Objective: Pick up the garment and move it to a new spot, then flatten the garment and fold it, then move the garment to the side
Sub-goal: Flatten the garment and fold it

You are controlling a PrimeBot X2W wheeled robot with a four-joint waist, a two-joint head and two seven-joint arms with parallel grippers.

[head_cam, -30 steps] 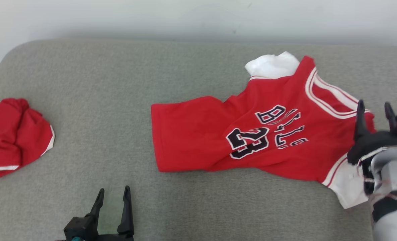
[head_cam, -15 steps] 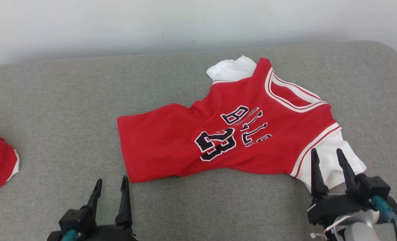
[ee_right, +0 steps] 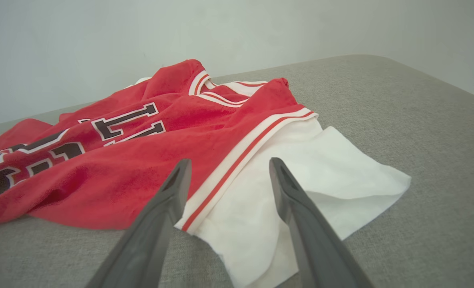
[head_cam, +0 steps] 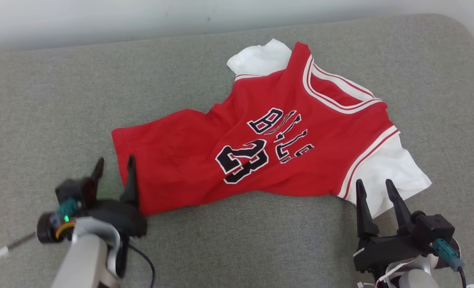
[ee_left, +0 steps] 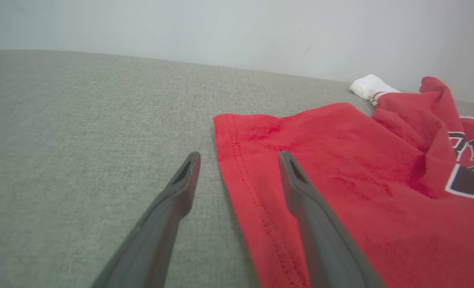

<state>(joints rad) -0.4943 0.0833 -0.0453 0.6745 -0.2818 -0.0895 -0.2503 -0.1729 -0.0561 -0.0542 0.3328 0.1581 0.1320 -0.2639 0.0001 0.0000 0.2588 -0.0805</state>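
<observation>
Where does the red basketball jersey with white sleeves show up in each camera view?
Head view: the red basketball jersey lies centre, on the grey cushion.
Left wrist view: right half, by the left tool.
Right wrist view: left and centre.
Shared landmark: its black lettering.

Plain room: grey upholstered cushion [head_cam: 41, 100], pale wall [head_cam: 101, 16]

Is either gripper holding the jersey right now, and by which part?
Nothing is held. The left gripper is open at the hem of the jersey, and the right gripper is open by its white sleeve; neither has closed on cloth.
</observation>
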